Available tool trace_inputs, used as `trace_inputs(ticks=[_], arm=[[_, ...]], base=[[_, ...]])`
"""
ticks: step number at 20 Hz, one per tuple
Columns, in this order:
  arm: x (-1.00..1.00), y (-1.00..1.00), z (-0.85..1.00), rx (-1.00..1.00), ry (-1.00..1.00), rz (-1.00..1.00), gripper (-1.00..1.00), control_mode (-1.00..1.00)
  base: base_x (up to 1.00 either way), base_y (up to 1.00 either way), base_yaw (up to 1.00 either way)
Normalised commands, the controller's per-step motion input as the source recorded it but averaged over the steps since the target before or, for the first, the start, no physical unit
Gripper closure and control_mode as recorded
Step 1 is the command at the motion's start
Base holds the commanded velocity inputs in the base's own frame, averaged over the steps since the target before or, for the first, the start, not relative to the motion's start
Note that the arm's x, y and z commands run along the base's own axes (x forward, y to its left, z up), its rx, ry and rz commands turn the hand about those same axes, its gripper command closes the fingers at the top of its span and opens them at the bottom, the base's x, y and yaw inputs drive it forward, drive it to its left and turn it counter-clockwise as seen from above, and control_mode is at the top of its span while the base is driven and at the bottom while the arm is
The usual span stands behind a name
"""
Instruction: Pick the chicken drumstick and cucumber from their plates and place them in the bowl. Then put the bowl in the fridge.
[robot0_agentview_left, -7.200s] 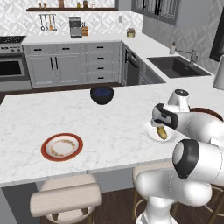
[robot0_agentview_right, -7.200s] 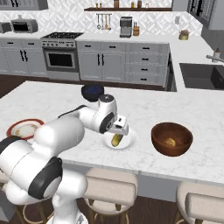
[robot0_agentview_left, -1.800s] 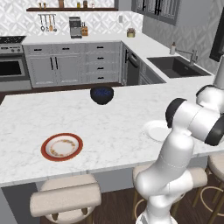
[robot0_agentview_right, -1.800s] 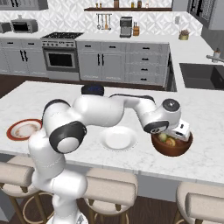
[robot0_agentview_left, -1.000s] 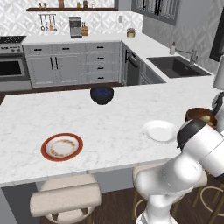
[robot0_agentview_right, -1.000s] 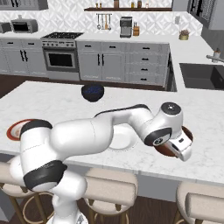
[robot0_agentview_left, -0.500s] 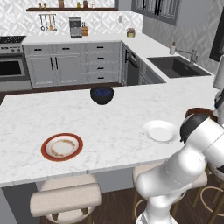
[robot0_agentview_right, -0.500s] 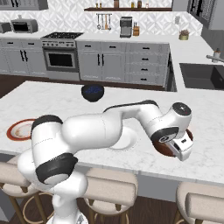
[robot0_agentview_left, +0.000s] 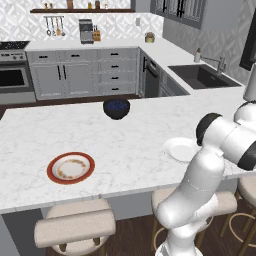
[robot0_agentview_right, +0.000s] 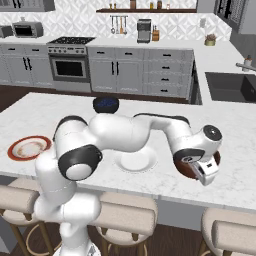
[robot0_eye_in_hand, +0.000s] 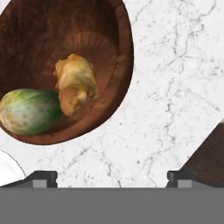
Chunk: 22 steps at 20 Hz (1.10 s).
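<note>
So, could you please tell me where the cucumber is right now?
In the hand view, the cucumber lies inside the wooden bowl, at its lower left, touching the chicken drumstick.

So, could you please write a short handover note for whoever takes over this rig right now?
Gripper: open, empty, just off the bowl's rim.
Chicken drumstick and cucumber: both in the bowl, touching each other.
Bowl: on the counter near its front edge, beside the white plate.
Red-rimmed plate and white plate: empty.
Done: both foods moved.
Left: grasp the bowl and put it in the fridge.
</note>
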Motion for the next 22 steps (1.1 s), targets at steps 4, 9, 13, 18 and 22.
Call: trace_inputs(ticks=[4, 9, 13, 18, 22], arm=[[0.23, -0.47, -0.01, 0.16, 0.00, -0.02, -1.00, -1.00], [0.26, -0.23, -0.06, 0.11, 0.00, -0.05, -1.00, -1.00], [0.15, -0.21, -0.06, 0.08, 0.00, -0.06, -1.00, -1.00], [0.29, -0.03, -0.16, 0.02, 0.00, -0.07, -1.00, -1.00], [0.33, 0.00, -0.35, 0.00, 0.00, -0.09, -1.00, -1.00]], base=[[0.00, 0.00, 0.00], [0.00, 0.00, 0.00], [0.00, 0.00, 0.00], [0.00, 0.00, 0.00], [0.00, 0.00, 0.00]])
